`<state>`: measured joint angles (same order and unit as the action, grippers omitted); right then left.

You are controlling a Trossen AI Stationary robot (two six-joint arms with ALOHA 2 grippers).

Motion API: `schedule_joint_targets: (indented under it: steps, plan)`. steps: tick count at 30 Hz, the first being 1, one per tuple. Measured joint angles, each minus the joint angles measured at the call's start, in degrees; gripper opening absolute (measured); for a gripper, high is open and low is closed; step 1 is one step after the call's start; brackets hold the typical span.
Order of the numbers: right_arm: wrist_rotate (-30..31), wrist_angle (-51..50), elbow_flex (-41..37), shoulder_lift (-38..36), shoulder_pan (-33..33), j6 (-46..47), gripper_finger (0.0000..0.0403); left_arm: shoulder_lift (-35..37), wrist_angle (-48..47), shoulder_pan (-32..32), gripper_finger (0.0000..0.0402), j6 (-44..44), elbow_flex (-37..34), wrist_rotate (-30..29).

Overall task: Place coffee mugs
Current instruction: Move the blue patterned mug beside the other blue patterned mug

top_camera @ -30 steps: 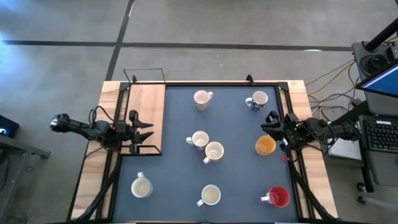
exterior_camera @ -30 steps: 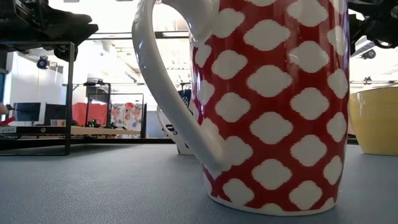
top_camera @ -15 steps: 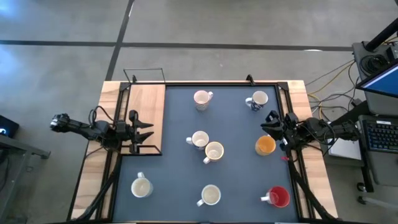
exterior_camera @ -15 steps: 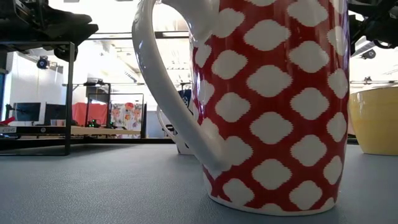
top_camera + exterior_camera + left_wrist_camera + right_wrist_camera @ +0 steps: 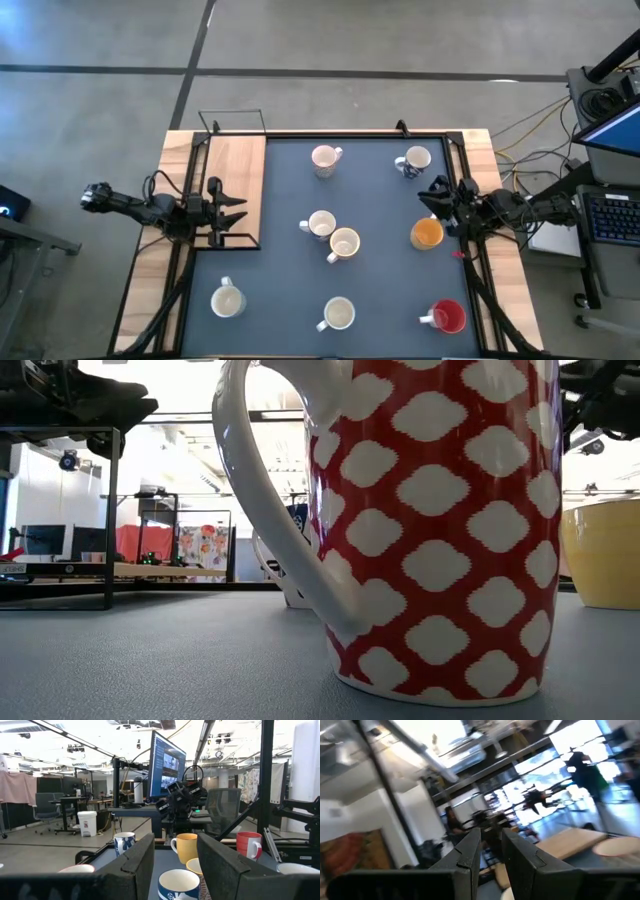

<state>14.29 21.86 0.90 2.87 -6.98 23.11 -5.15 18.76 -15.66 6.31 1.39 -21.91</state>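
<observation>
Eight mugs stand upright on the dark mat [image 5: 380,290]. White or cream ones stand at the far middle [image 5: 325,158], far right with blue marks [image 5: 415,160], centre [image 5: 320,224] [image 5: 343,244] and near left. The orange mug [image 5: 427,233] is at the right, the red mug [image 5: 447,317] at the near right, and the red-and-white patterned one at the near middle fills the low view [image 5: 440,530]. My right gripper [image 5: 432,198] hangs open just beyond the orange mug, touching nothing. My left gripper [image 5: 238,212] waits open over the wooden board [image 5: 235,165].
A black wire frame [image 5: 230,125] stands on the wooden board at the left. A black rail [image 5: 330,135] borders the mat. Open mat lies between the centre mugs and the near row. Monitors and cables sit off the table's right.
My right gripper has shifted a little toward the table's far side, near the orange mug. The mugs have kept still.
</observation>
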Motion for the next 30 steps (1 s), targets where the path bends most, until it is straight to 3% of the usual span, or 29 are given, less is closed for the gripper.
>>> schedule_joint_targets:
  steps: [7,16,23,30]
  plan:
    - [6.1,-12.68,5.19,3.72,0.02,6.82,0.0068,0.0,0.02,0.0,0.0133,0.02,0.0,0.0]
    - [11.31,-32.61,16.03,11.3,0.29,6.74,0.0072,0.0,0.01,0.0,0.0133,0.02,0.0,0.0]
    - [11.57,-43.85,24.01,18.02,1.5,5.58,0.0125,0.01,0.01,0.0,0.0133,0.01,0.0,0.0]
    - [14.36,-56.82,31.93,23.68,4.37,12.26,0.0164,-0.02,0.02,0.0,0.0133,0.0,0.0,0.0]
